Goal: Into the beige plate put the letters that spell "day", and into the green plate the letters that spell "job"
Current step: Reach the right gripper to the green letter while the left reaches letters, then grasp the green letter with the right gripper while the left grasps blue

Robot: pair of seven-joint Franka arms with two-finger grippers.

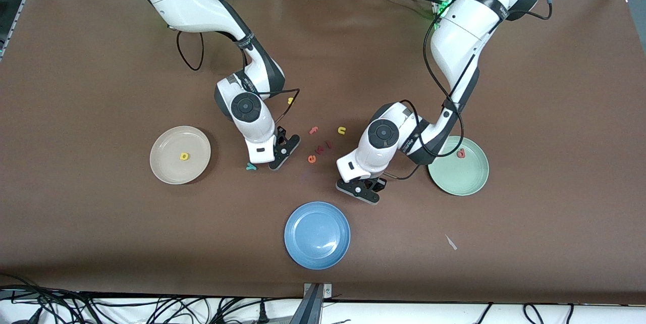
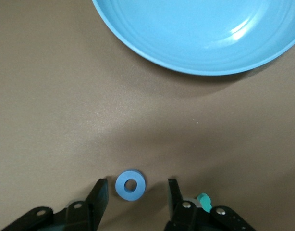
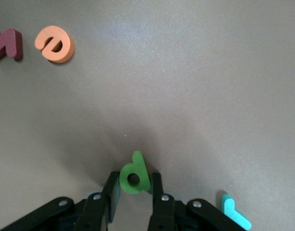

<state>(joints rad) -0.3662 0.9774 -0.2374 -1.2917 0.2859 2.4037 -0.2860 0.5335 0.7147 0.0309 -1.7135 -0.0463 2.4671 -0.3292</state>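
My left gripper (image 2: 137,184) (image 1: 359,190) is low over the table between the blue plate and the green plate (image 1: 469,182). It is open around the blue ring "o" (image 2: 130,185), with a gap on each side. A teal letter tip (image 2: 203,199) shows beside one finger. My right gripper (image 3: 135,179) (image 1: 282,152) is closing on the green rounded letter (image 3: 137,166), beside the teal "y" (image 3: 234,211) (image 1: 251,166). The beige plate (image 1: 166,170) holds a yellow rounded letter (image 1: 184,156). A pinkish-red "b" (image 1: 461,153) lies in the green plate.
A blue plate (image 1: 317,234) (image 2: 200,33) lies nearer the camera. Between the arms lie an orange "e" (image 1: 312,159) (image 3: 55,44), a dark pink letter (image 1: 327,145), a pink "f" (image 1: 314,130), a yellow "u" (image 1: 341,130) and a yellow "s" (image 1: 290,101). A white scrap (image 1: 450,242) lies nearer the camera than the green plate.
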